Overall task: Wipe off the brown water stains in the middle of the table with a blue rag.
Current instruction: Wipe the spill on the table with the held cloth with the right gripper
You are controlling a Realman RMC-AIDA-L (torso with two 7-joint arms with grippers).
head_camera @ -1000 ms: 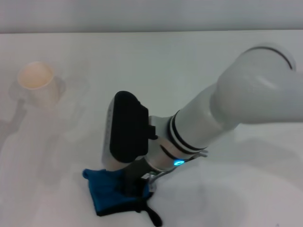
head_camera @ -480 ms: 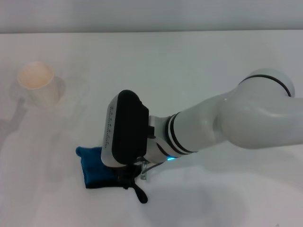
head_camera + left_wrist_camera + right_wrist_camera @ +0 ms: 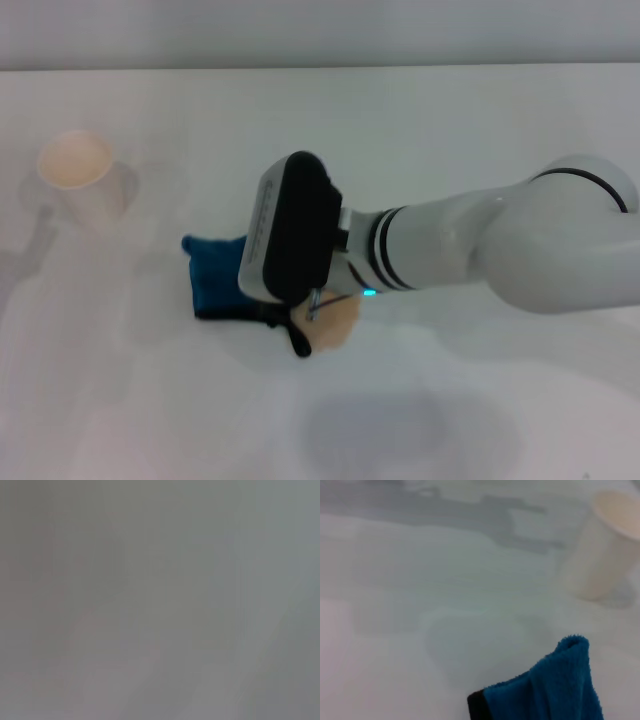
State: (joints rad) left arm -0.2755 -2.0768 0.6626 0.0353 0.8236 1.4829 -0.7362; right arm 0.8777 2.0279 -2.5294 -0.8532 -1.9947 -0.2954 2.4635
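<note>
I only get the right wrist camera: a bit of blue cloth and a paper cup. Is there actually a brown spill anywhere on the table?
Observer: Yes. The head view shows a tan patch of the brown water stains right beside the blue rag, next to its black tail.
Operator: Where is the robot's hand?
Observer: The right gripper is at the rag's edge nearest the stain, mostly hidden under the black wrist housing.
Operator: And its other arm?
Observer: The left gripper is absent from the head view, and its own wrist view shows nothing recognisable.
</note>
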